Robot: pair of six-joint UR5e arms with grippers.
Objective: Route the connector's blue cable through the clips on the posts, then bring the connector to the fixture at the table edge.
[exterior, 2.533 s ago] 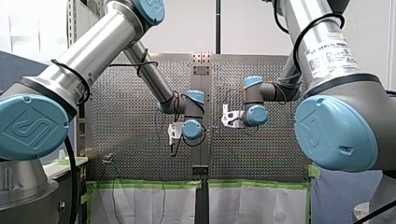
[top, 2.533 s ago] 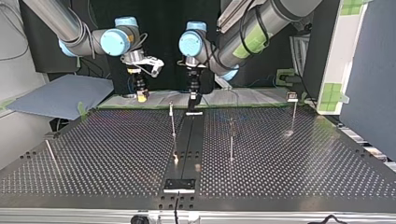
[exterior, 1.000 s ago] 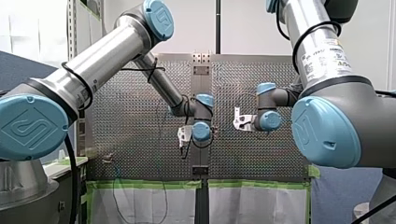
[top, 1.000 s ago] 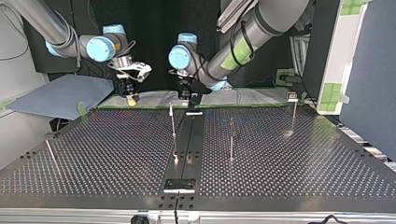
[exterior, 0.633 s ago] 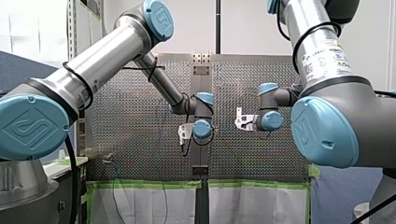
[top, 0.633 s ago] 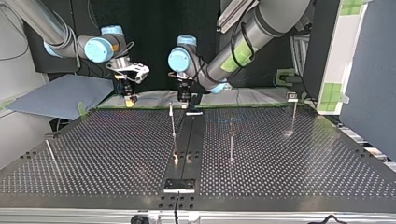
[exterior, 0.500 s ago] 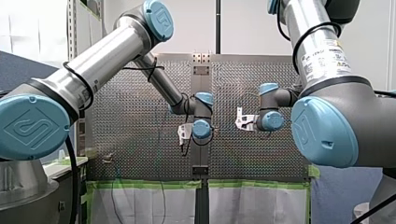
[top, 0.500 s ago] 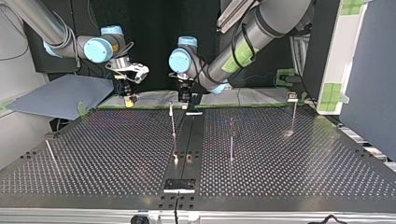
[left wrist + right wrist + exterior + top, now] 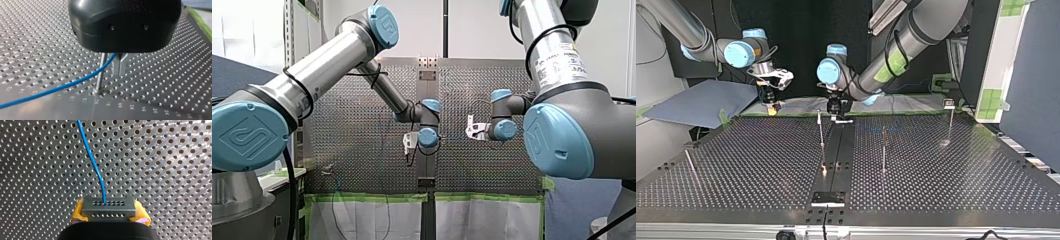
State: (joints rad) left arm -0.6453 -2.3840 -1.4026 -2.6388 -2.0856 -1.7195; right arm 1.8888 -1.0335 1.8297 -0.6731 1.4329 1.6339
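1. Over the perforated desk (image 9: 162,170) in the right wrist view: right pincer (image 9: 108,210) clamped on the grey connector (image 9: 108,205), with yellow pads (image 9: 78,211) pressed against both of its ends.
2. Out of the connector's holed face: the blue cable (image 9: 93,162), curving away ahead of the pincer above the desk.
3. In the left wrist view: left pincer (image 9: 120,72), black-bodied, metal fingers (image 9: 117,65) brought together and closed on the blue cable where it reaches them.
4. Just beside those fingers: a thin upright post (image 9: 100,75) set in the desk. Cable crossing in front of it, then trailing off low to one side.
5. In the top view: both pincers near the desk's far edge and apart from each other, the right one at the view's left, the left one near the middle at the far end of the dark centre strip (image 9: 836,150).
6. At the strip's near end, by the desk edge: a small dark plate (image 9: 827,198), well apart from the connector.
7. To the strip's right in the top view: a second post (image 9: 883,150), also upright.
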